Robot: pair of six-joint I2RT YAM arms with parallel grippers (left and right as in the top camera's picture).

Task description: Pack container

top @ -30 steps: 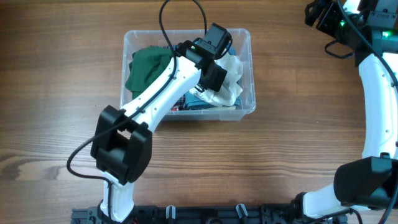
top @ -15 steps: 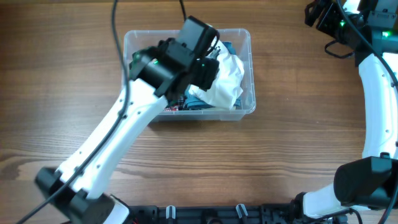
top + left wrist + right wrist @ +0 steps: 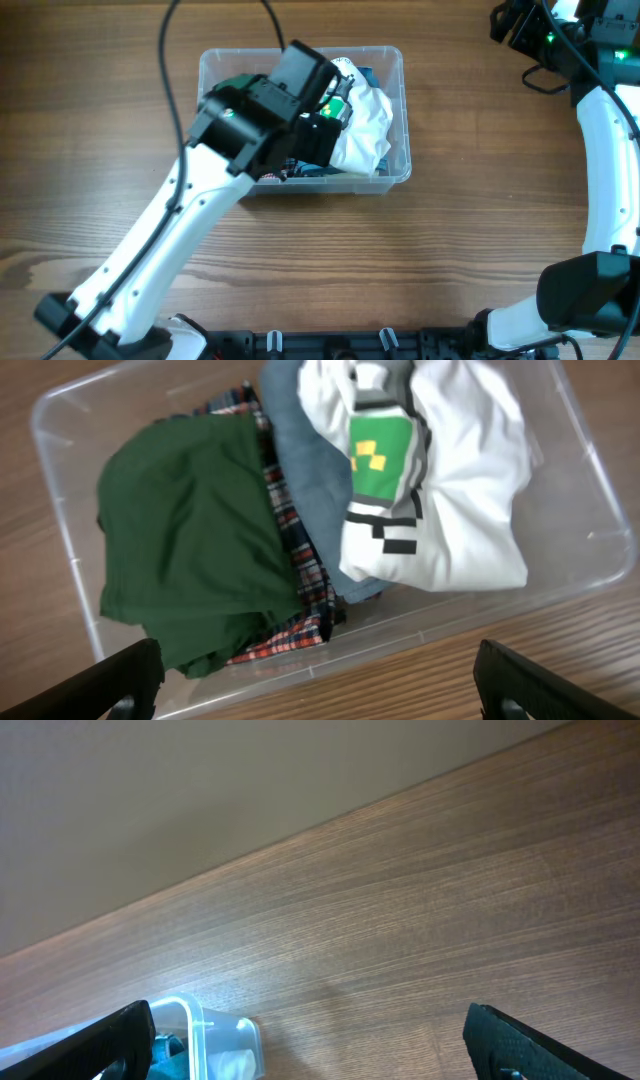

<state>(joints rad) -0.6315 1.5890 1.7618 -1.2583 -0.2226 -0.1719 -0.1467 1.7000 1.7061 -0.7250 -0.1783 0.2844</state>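
Wooden tabletop point(image 3: 480, 230); container point(image 3: 403, 120) sitting mid-table, clothes inside. I am holding my left gripper point(image 3: 318, 685) spread and empty above it; right gripper point(image 3: 320, 1050) spread, well apart. Risk: white shirt point(image 3: 460, 490) mounding, could catch a descending finger.

Cloths point(image 3: 190, 540) packed side by side in container point(image 3: 62, 490); left end effector point(image 3: 325, 690) above.

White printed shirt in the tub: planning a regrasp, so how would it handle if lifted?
The white shirt lies crumpled in soft folds, so it would probably droop and unfold. It looks light for its bulk. It overlaps the blue cloth, which might drag along.
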